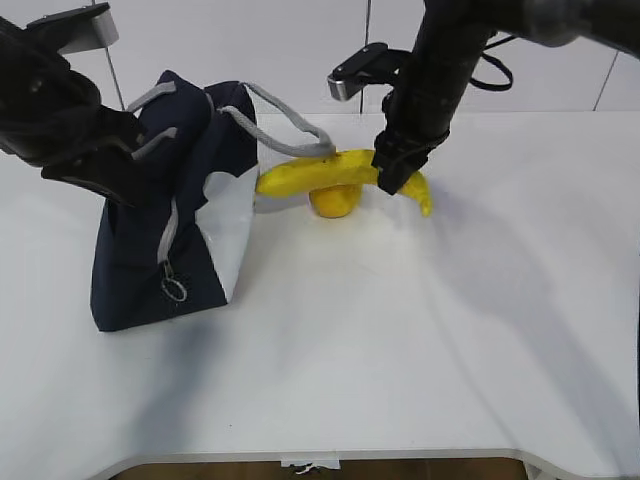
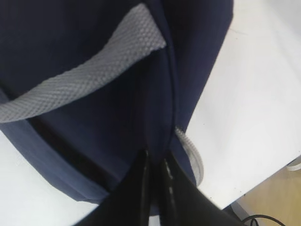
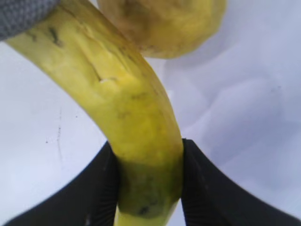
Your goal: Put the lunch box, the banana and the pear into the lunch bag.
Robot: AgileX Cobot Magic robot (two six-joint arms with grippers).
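The navy lunch bag [image 1: 140, 260] stands at the left, leaning, with my left gripper [image 1: 135, 160] shut on its upper fabric edge. In the left wrist view the fingers [image 2: 146, 174] pinch the bag's [image 2: 94, 37] blue rim beside a grey handle [image 2: 84, 80]. The yellow banana [image 1: 310, 175] lies across the top of the orange-yellow pear [image 1: 335, 202], just right of the bag. My right gripper [image 1: 395, 172] is shut on the banana's right part. Up close, both pads press the banana [image 3: 127, 103], with the pear [image 3: 164, 23] behind it. The lunch box is out of view.
One grey bag handle [image 1: 290, 125] drapes onto the banana's left end. A zipper ring pull [image 1: 175, 290] hangs on the bag's front. The white table [image 1: 420, 330] stretches right and forward to its front edge [image 1: 320, 455].
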